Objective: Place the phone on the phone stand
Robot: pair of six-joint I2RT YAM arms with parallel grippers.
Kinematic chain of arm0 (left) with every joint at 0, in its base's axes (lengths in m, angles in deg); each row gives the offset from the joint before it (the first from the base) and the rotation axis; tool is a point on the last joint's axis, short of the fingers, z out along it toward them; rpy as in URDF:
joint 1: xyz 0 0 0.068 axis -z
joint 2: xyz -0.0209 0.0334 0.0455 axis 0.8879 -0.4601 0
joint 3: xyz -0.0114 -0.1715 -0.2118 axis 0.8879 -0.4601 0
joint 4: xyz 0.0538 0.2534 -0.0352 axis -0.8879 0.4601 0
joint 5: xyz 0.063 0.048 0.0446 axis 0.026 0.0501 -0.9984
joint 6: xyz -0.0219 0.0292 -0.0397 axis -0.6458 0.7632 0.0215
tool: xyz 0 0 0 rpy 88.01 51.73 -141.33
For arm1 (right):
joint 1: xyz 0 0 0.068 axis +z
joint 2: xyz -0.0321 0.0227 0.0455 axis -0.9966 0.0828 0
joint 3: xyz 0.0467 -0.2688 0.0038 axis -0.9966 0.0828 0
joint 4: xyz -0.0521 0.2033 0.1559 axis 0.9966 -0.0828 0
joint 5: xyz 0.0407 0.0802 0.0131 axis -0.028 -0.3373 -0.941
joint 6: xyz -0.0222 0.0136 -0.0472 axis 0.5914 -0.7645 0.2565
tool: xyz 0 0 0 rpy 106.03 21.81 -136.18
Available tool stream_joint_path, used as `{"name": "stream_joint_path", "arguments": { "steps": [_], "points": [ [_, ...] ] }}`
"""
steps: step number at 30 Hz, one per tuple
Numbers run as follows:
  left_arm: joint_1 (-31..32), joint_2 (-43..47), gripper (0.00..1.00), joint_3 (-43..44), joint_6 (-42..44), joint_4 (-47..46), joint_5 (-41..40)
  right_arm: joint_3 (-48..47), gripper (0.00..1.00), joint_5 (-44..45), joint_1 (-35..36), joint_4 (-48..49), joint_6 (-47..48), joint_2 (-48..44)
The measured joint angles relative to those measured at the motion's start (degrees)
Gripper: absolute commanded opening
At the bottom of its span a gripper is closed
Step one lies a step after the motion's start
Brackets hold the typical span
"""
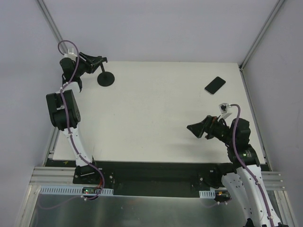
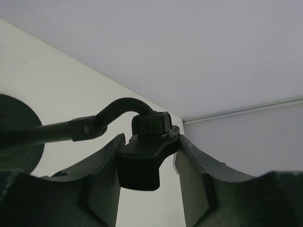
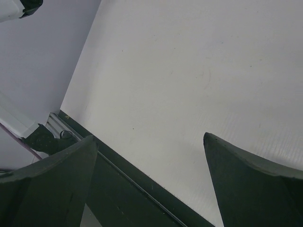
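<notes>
Reading the top view like a clock face with the far edge at twelve, we find the black two-finger left gripper out at about ten o'clock, right at the table's far left corner. In the left wrist view its fingers are drawn in on both sides of the cross bracket at the top of the small black phone stand, and each one touches that bracket, so the pincer is partly closed and has hold of the stand's head. The thin stem runs from the bracket towards five o'clock, down to the round disc base, which sits close to the far edge of the white rectangular table. We cannot tell whether the disc lies flat on the surface. The grey left wall stands just beside this arm, so there is little room on that side. There is much more room towards three o'clock.

The middle of the table is a broad bare stretch, bounded at six o'clock by the black base rail.

At about four o'clock the black right gripper hangs over the table, pointing towards nine. In its wrist view the right gripper is spread wide with nothing between the fingers.

The flat, glossy black rectangular phone lies on the table at about two o'clock. It is angled, near the right edge, and well apart from both the stand and the grippers.
</notes>
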Motion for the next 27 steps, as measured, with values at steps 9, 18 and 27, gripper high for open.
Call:
{"name": "stream_joint_path", "arguments": {
  "steps": [9, 18, 27],
  "points": [
    [3.3, 22.6, 0.0, -20.9, 0.4, 6.9, -5.6, -0.3, 0.96, 3.0, 0.2, -2.6, 0.5, 5.5],
    [9.8, 46.4, 0.0, -40.4, -2.8, 7.5, -8.3, 0.1, 0.96, 9.7, 6.0, -4.9, -3.2, 12.6],
    [14.9, 58.7, 0.0, -62.0, -10.5, 0.5, -12.6, 0.5, 0.96, 19.8, 15.8, -9.0, -10.4, 4.1]
  ]
}}
